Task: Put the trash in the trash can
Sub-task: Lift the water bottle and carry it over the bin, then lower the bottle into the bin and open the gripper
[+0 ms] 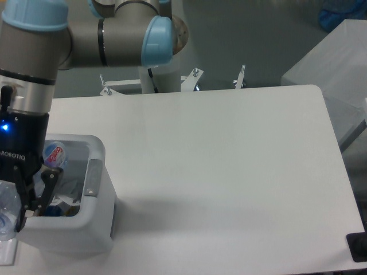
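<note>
The gripper (7, 200) hangs over the left side of the trash can (94, 189). The bottle (4, 209) sits between its fingers (45, 186), squeezed tight. The wrapper (70, 192) lies inside the can.

The gripper (14, 197) hangs over the white bin (94, 189) at the table's (229, 172) left edge; a clear bottle (7, 209) sits between its fingers; wrappers lie inside.
</note>
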Controlling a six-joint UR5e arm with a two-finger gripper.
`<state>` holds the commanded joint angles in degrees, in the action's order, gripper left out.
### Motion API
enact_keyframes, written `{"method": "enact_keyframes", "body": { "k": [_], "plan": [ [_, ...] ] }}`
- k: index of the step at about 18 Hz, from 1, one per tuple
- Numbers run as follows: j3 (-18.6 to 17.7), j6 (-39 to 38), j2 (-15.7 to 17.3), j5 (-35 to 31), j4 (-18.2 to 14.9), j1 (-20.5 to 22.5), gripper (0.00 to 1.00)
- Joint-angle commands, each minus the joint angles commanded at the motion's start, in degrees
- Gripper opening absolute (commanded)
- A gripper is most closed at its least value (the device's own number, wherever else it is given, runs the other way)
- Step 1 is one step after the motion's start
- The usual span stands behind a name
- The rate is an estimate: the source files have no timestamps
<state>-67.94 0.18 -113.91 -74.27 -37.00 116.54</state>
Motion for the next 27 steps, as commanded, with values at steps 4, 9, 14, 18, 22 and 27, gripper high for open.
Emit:
{"method": "enact_keyframes", "body": {
  "k": [4,9,14,18,22,27],
  "plan": [
    [-0.62,0.0,-0.44,-0.26,0.0,0.0,0.61],
    [-0.88,0.35,-0.62,-0.35,0.0,0.0,0.61],
    [-1.76,0.44,-0.44,-0.35,0.0,0.0,0.64],
    [-1.76,0.61,-0.62,-0.44,0.0,0.0,0.66],
    [-2.37,1.05,-0.62,-0.53,0.0,0.0,0.68],
    [-4.83,1.05,0.44,-0.53,-0.09,0.09,0.68]
  ]
}}
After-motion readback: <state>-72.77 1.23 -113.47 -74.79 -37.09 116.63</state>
